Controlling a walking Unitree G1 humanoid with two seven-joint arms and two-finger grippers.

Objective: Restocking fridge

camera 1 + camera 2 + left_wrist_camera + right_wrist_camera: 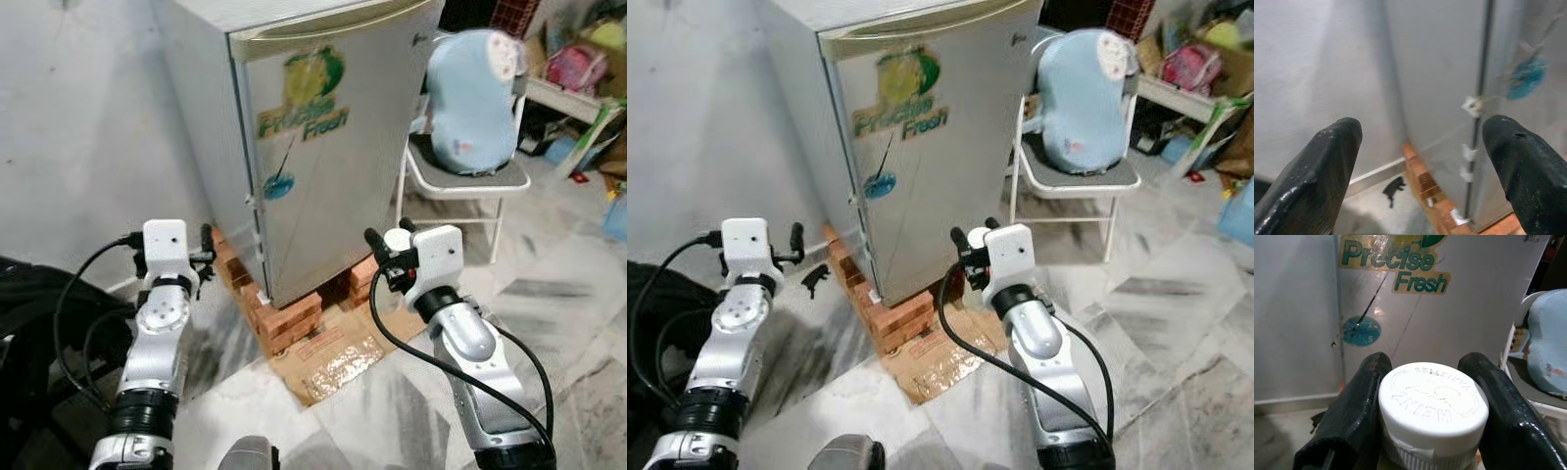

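In the left eye view a small silver fridge [323, 127] stands with its door shut on stacked red bricks [289, 318], a flattened sheet of cardboard [333, 357] spread beneath them on the marbled tile floor [578, 323]. The door carries a green and yellow "Precise Fresh" sticker [306, 98] and a round blue one lower down. The left gripper [206, 257] hovers near the fridge's left corner, and the right gripper [387, 245] is raised before the door, holding a bottle with a white cap [397, 238]. To the right, a white folding chair [470, 181] bears a rounded pale blue object [475, 98]. The right eye view gives the same scene and adds a small black scrap [815, 281] on the floor beside the bricks. The left wrist view looks between two matte black fingers [1327, 171] spread wide with nothing between them, toward the fridge's smooth side wall and the door seam. The right wrist view shows what the head views cannot: the ribbed white plastic cap, embossed "HEINZ", gripped on both sides by the glossy black fingers [1352, 416].
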